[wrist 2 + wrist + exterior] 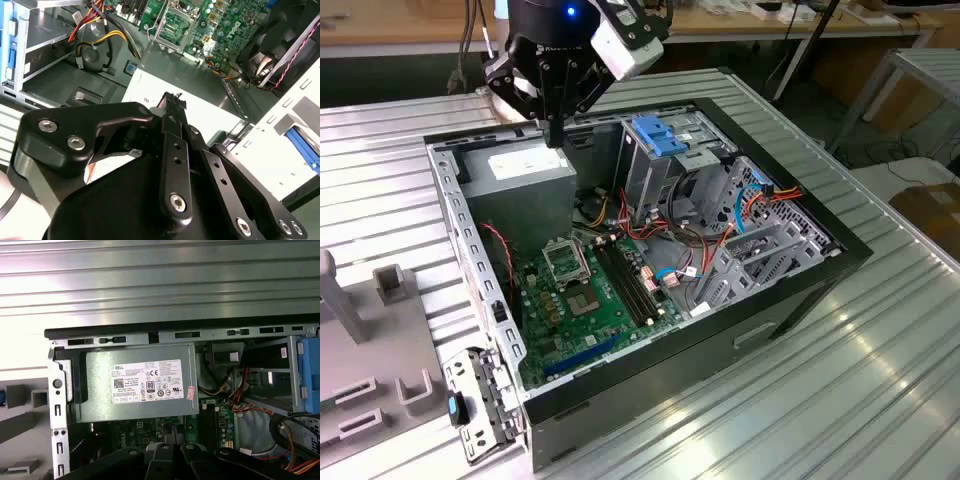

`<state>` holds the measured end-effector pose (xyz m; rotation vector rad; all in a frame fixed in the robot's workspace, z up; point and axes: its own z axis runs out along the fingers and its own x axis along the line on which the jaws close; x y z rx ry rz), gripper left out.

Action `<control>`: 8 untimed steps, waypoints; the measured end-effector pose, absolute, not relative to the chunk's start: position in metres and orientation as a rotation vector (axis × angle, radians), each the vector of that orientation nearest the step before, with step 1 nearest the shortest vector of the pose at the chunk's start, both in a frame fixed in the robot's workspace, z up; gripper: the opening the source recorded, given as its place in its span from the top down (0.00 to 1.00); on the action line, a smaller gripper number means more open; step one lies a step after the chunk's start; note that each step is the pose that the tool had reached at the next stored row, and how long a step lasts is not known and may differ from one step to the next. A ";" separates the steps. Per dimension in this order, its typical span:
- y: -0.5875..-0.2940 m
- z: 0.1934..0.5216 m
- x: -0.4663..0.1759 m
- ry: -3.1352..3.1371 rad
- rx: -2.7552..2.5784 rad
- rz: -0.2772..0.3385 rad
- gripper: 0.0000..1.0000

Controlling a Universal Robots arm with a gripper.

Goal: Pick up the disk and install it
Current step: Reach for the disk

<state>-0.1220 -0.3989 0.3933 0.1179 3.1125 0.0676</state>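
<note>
Exterior view, left to right: the gripper hangs just above the grey power supply, fingers pressed together and holding nothing. To its right and apart from it, the drive cage sits in the case, blue latch uppermost. The first wrist view shows the supply's white printed sticker, and the second wrist view shows the motherboard.

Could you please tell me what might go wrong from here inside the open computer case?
The black gripper hangs close above the grey metal power-supply box with a white sticker; lowering here could strike it. Loose red, yellow and black cables lie beside the silver drive cage and might snag the arm.
</note>
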 end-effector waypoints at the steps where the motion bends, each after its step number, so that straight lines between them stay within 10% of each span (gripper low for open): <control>1: -0.399 0.393 -0.122 3.112 0.118 0.068 0.89; 8: -0.399 0.393 -0.124 3.112 0.118 0.068 0.89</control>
